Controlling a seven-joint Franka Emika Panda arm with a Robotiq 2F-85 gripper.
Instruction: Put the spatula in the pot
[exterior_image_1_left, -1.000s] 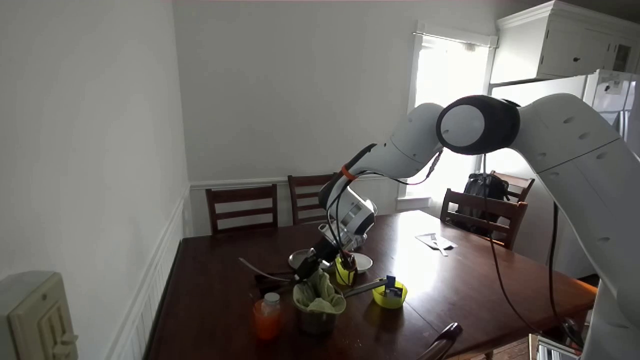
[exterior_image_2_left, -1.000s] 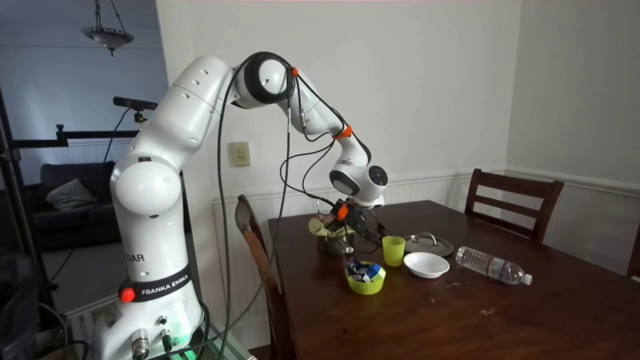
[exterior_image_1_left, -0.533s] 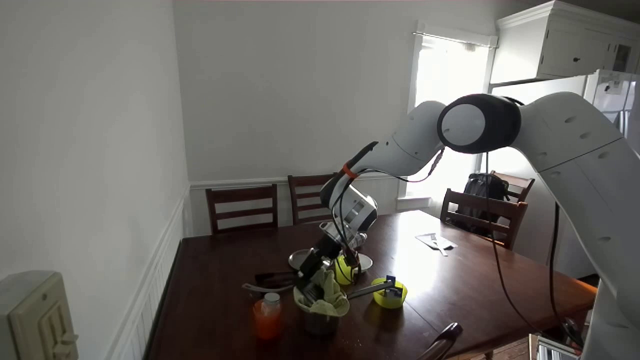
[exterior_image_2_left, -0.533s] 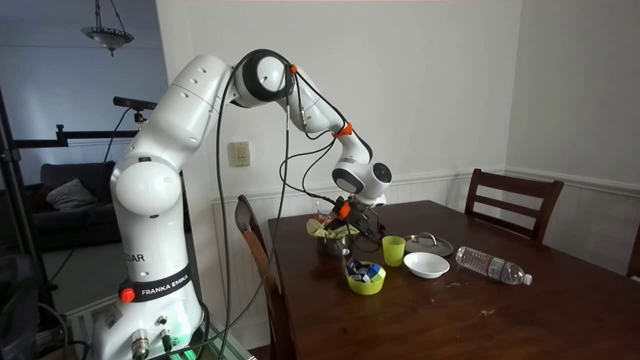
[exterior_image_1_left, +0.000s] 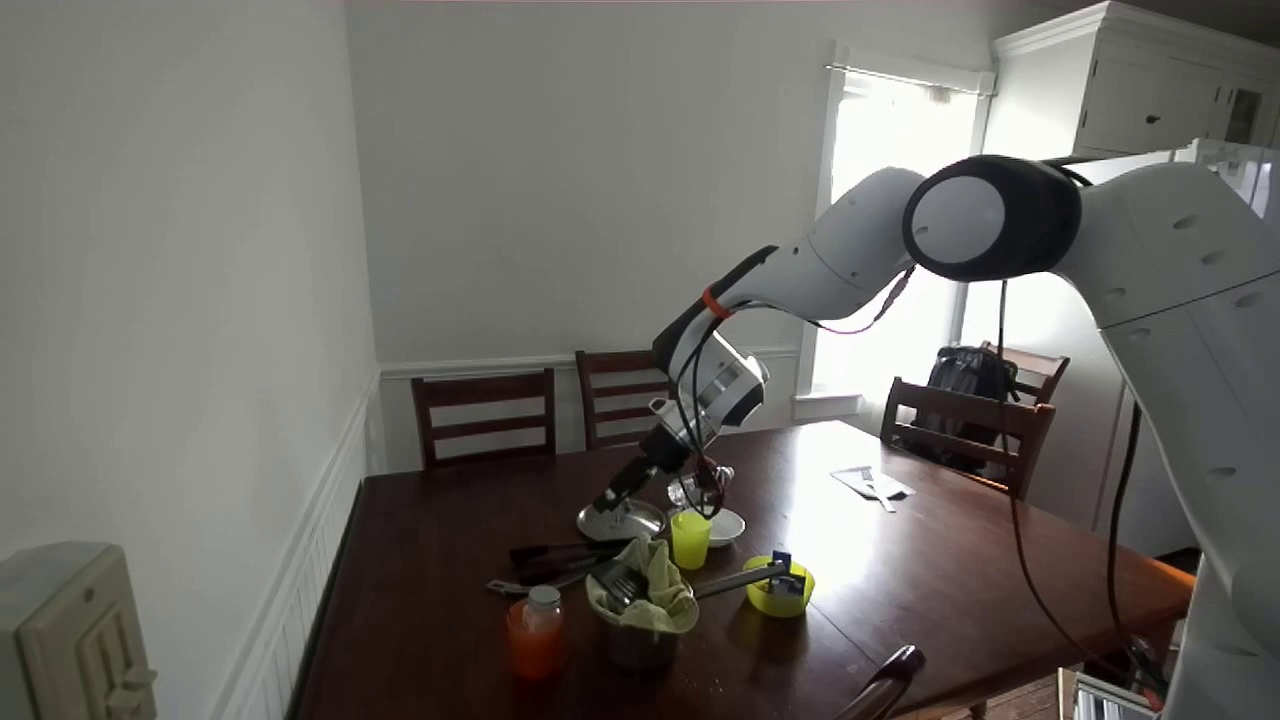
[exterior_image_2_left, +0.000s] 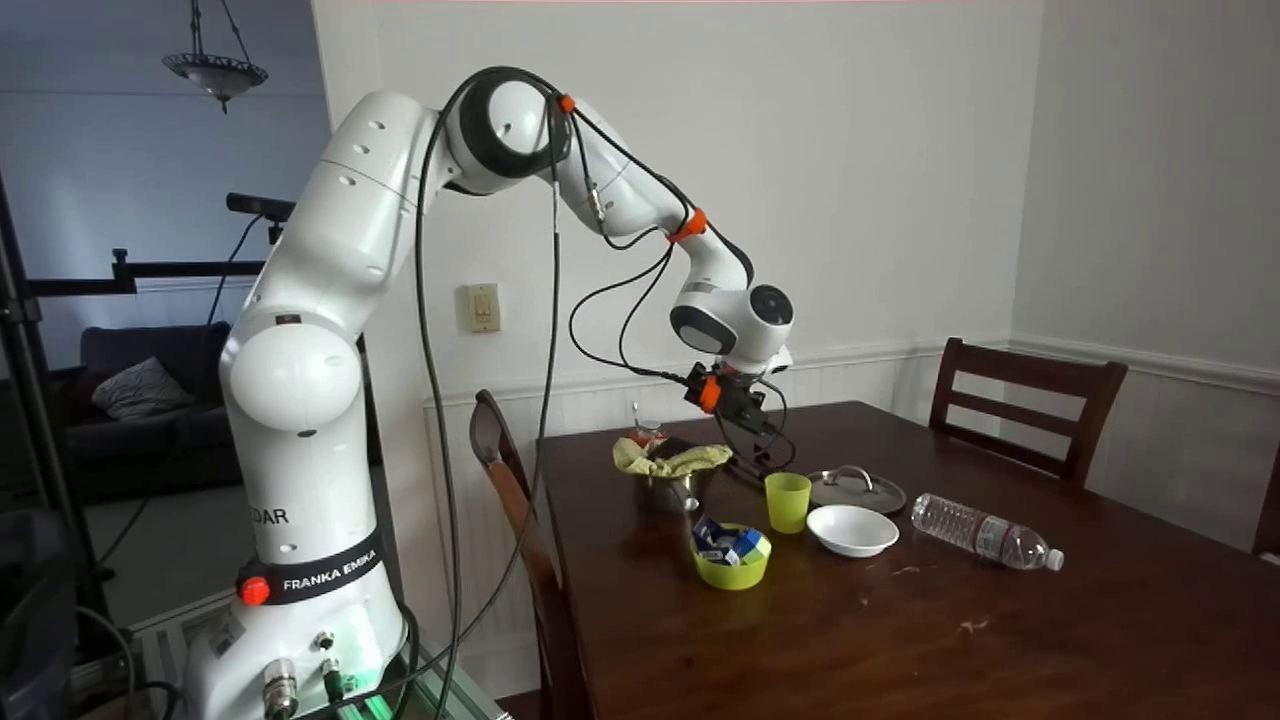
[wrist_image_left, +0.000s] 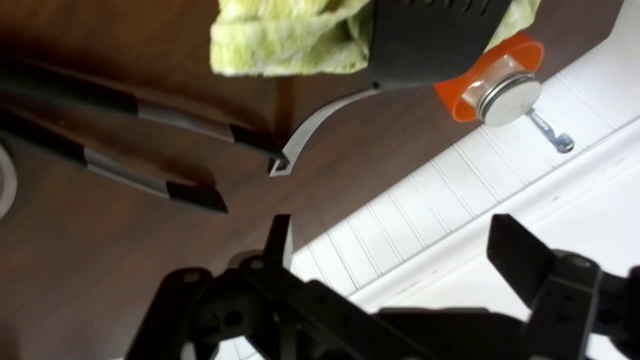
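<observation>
The spatula has a black slotted head (exterior_image_1_left: 622, 585) lying on the cloth in the pot (exterior_image_1_left: 640, 645). Its pale curved handle (wrist_image_left: 320, 120) reaches out past the rim over the table. A green cloth (exterior_image_2_left: 690, 460) lines the pot and spills over its edge. My gripper (wrist_image_left: 390, 235) is open, with nothing between its widely parted fingers (wrist_image_left: 510, 255). In an exterior view the gripper (exterior_image_1_left: 608, 500) hangs beyond the pot, in front of the metal lid (exterior_image_1_left: 625, 522), apart from the spatula.
Dark-handled utensils (wrist_image_left: 185, 125) lie beside the spatula handle. An orange cup holding a jar (exterior_image_1_left: 535, 640) stands close to the pot. The pot's handle (exterior_image_1_left: 740, 580) points at a yellow bowl (exterior_image_2_left: 730, 565). A green cup (exterior_image_2_left: 788, 502), white bowl (exterior_image_2_left: 853, 530) and bottle (exterior_image_2_left: 985, 530) stand or lie nearby.
The gripper has opened and let go of the spatula. The spatula's handle has sunk lower, its head staying in the pot. The arm has risen and drawn away from the pot.
</observation>
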